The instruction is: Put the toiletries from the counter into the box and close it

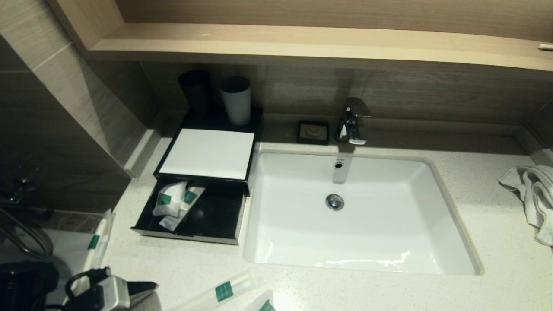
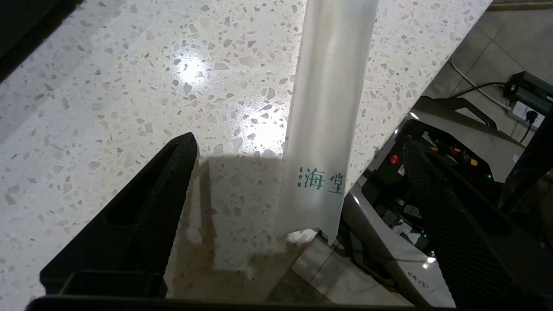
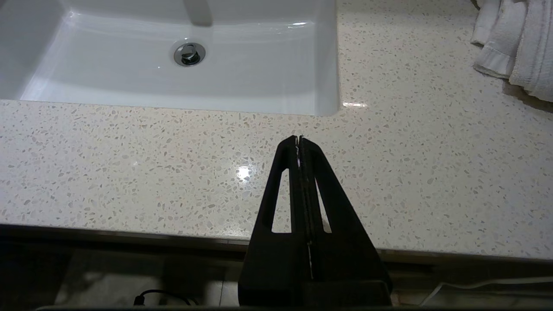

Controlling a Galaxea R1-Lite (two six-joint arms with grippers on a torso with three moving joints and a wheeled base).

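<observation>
- The left pincer (image 2: pixel 298 151) hovers low over the near left edge of the speckled stone desk (image 1: pixel 389 285), its two black fingers (image 2: pixel 164 190) spread wide on either side of a long white sachet (image 2: pixel 326 108) with green printed characters; neither finger touches it.
- That sachet lies on the desk with its printed end jutting past the desk's edge, above the robot's base.
- In the head view the left arm shows only at the bottom left corner, beside a long wrapped packet (image 1: pixel 98 239) with a green label at the desk's left edge.
- The right pincer (image 3: pixel 299 142) is parked over the near right part of the desk, in front of the sink's (image 1: pixel 432 224) right corner; its fingers are pressed together with nothing between them.
- The black box (image 1: pixel 190 233) sits left of the sink with its drawer pulled open; white sachets (image 1: pixel 170 198) with green labels lie in the drawer's left part.
- A white sheet (image 1: pixel 209 153) covers the box's top; a black cup (image 1: pixel 195 90) and a white cup (image 1: pixel 236 100) stand at its back.
- Two more green-labelled packets rest at the desk's near edge: a long one (image 1: pixel 224 291) and a second (image 1: pixel 263 306) just beside it, cut off by the picture's border.
- A chrome tap (image 1: pixel 353 121) stands behind the sink, a small black dish (image 1: pixel 313 131) to its left.
- A crumpled white towel (image 1: pixel 533 198) lies at the desk's far right.
- A wooden shelf (image 1: pixel 302 43) runs above wood-look walls.
</observation>
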